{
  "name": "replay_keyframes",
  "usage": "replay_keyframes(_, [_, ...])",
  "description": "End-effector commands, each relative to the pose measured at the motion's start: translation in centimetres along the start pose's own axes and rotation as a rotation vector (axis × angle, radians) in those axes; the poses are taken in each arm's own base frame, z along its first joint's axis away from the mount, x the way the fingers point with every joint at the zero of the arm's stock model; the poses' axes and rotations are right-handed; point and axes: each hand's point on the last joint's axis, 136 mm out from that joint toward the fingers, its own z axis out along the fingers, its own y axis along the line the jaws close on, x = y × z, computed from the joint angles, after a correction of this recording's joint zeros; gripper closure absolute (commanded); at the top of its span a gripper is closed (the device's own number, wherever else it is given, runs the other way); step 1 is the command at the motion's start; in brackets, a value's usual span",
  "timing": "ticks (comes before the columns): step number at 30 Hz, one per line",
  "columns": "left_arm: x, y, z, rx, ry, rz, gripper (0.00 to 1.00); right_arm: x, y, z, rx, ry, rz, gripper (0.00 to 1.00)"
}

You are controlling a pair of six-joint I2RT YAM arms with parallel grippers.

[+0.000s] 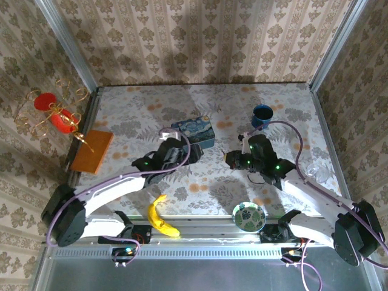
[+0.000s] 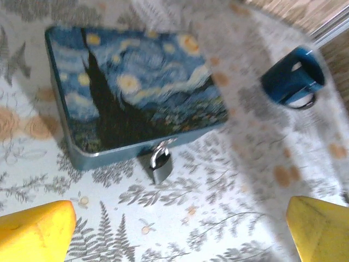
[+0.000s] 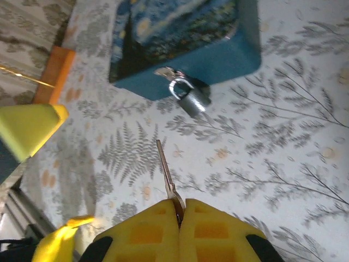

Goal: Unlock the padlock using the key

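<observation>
A high camera behind the arms (image 1: 115, 185) is looking down over the whole desk (image 1: 212, 100). Both wrist cameras are hovering low, sharing the padlock (image 2: 160, 165) and blue tin (image 2: 136, 87).

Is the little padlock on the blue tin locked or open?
Looks shut: the padlock hangs closed on the blue tin, the key apart.

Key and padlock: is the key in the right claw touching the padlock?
Apart. The right wrist view shows bare tablecloth between key and padlock.

We see a flowery table (image 1: 133, 103). On it sit a blue painted tin (image 1: 195, 132) with a tiny padlock (image 2: 160, 164) lying at its front, a blue cup (image 1: 262, 115), a banana (image 1: 160, 219) and a leafy plate (image 1: 248, 216).
</observation>
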Motion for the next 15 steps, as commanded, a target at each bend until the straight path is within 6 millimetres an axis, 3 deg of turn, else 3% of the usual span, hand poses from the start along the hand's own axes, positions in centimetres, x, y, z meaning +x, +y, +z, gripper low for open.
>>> replay_keyframes(1, [0.0, 0.0, 1.0, -0.091, -0.036, -0.027, 0.00, 0.3, -2.1, -0.8, 0.093, -0.031, 0.003, 1.00])
replay_keyframes(8, [1.8, 0.6, 3.5, -0.332, 0.004, 0.056, 0.00, 1.1, -4.0, -1.2, 0.179, -0.020, 0.008, 1.00])
replay_keyframes(15, [4.1, 0.1, 7.0, -0.390, 0.081, 0.056, 0.00, 1.6, -4.4, -0.4, 0.200, 0.024, 0.015, 1.00])
